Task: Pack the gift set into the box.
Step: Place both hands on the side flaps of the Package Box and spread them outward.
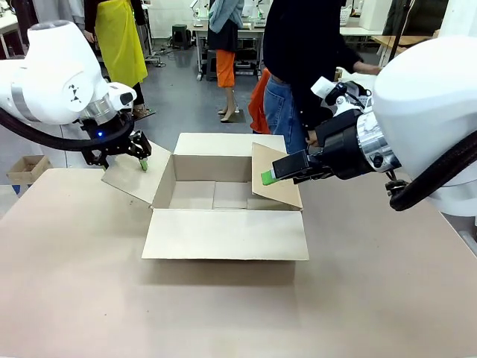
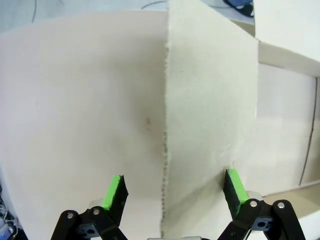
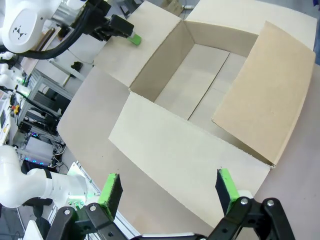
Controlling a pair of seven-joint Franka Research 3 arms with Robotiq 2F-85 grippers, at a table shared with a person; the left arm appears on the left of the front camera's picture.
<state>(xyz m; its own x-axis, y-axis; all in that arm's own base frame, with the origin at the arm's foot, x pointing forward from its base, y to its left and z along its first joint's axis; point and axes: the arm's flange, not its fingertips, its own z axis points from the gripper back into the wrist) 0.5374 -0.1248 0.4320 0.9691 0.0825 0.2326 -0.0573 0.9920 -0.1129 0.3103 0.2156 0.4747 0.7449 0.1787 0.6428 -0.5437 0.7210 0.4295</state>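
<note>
Plain brown corrugated cardboard box (image 1: 212, 168) is sitting open.
Your left fingers (image 2: 114, 192) are straddling its flap (image 1: 128, 181), wide; right fingers (image 3: 226, 186) are standing wide too.

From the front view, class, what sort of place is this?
Probably a robotics lab: a left arm and right arm flank a table with an open box; workbenches stand behind.

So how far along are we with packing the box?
Done: the box stands open, flaps spread, its floor bare. In hand: the left gripper, open, straddles the left flap; the right gripper, open, sits by the right flap. Left: the gift set has yet to go in.
</note>
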